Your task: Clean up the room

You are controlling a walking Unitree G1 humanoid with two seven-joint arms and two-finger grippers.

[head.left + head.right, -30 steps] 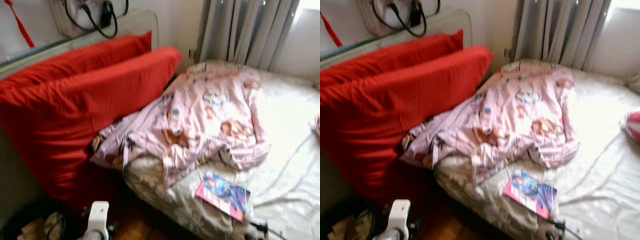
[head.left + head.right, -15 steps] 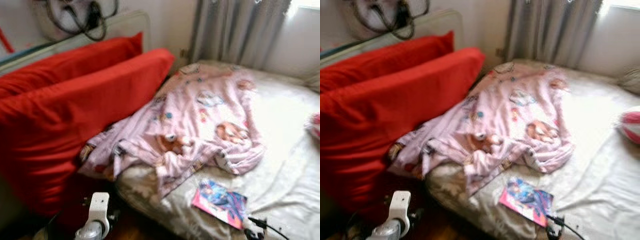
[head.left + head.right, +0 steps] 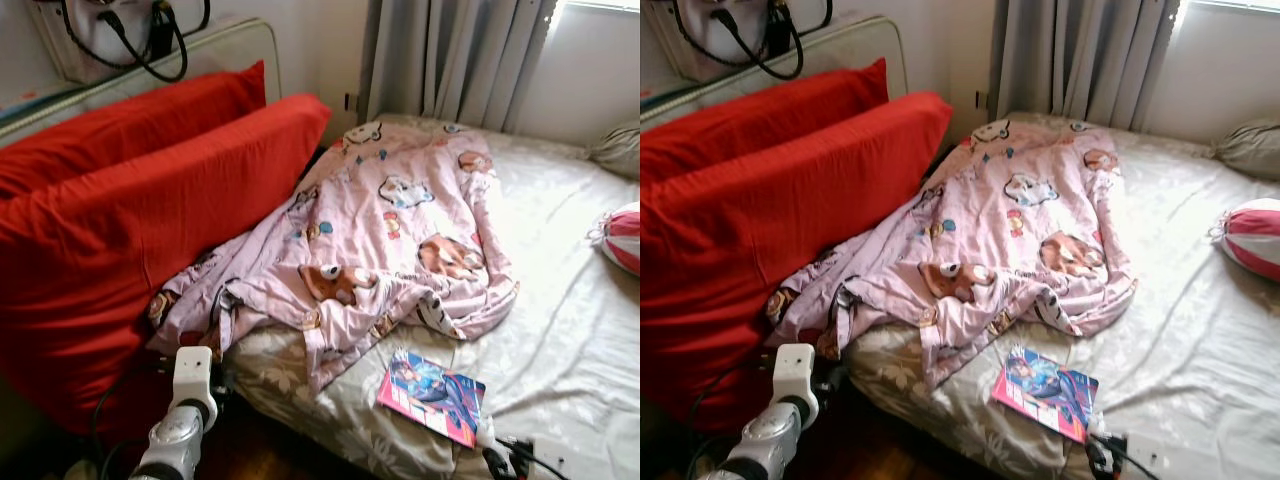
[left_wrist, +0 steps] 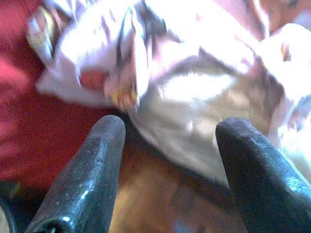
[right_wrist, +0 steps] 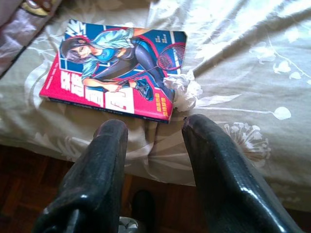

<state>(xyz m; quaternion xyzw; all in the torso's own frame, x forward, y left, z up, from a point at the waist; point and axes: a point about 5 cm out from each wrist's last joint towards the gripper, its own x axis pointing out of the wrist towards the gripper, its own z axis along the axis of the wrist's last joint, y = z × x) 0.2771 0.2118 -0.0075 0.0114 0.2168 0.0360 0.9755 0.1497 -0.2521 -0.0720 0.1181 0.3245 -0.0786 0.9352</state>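
A crumpled pink cartoon-print blanket point(image 3: 390, 240) lies across the bed, one corner hanging off the near edge. A comic book point(image 3: 432, 395) with a pink and blue cover rests flat on the sheet near that edge, and a small crumpled white tissue point(image 5: 185, 90) touches its corner. My right gripper point(image 5: 155, 124) hovers open just short of the book, over the bed's edge, with nothing between its fingers. My left gripper point(image 4: 171, 124) is open and empty, raised by the hanging blanket corner point(image 4: 121, 63). My silver left arm point(image 3: 185, 410) rises at the bottom left.
Two big red pillows point(image 3: 150, 220) lean against the headboard on the left. A red-and-white striped cushion point(image 3: 622, 235) and a grey pillow point(image 3: 615, 150) lie on the bed's far right. Grey curtains point(image 3: 450, 55) hang behind. Wooden floor point(image 5: 43, 194) runs below the bed edge.
The whole picture has swung to the left and sharpened, so the camera moved. My left arm reaches higher into the view than before.
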